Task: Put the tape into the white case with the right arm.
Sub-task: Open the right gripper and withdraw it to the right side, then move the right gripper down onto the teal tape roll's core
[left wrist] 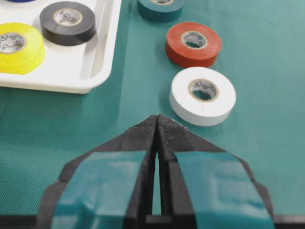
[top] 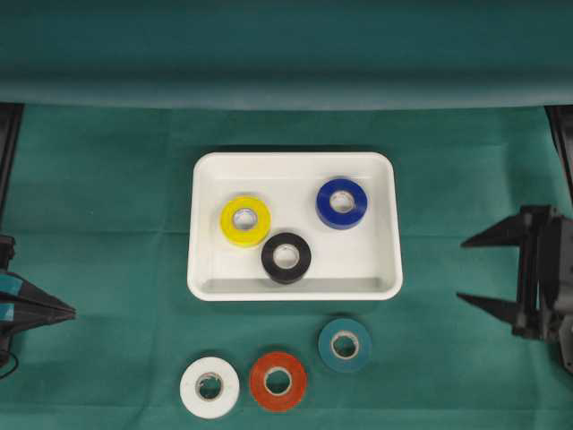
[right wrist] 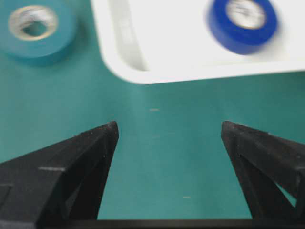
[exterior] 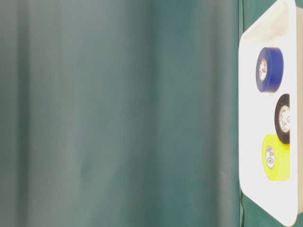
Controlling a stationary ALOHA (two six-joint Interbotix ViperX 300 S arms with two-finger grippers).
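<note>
The white case (top: 295,170) lies mid-table and holds a yellow tape roll (top: 245,220), a black roll (top: 286,257) and a blue roll (top: 341,202). On the cloth in front of it lie a teal roll (top: 345,345), a red roll (top: 277,381) and a white roll (top: 209,387). My right gripper (top: 464,269) hovers at the right edge, well to the right of the case, open with nothing between its fingers (right wrist: 97,138). At the left edge sits my left gripper (top: 47,312), shut and empty, pointing at the white roll (left wrist: 202,95).
Green cloth covers the table, with a raised fold along the back (top: 286,90). The table-level view shows mostly green curtain and the case's side (exterior: 246,113). Bare cloth lies between the right gripper and the case.
</note>
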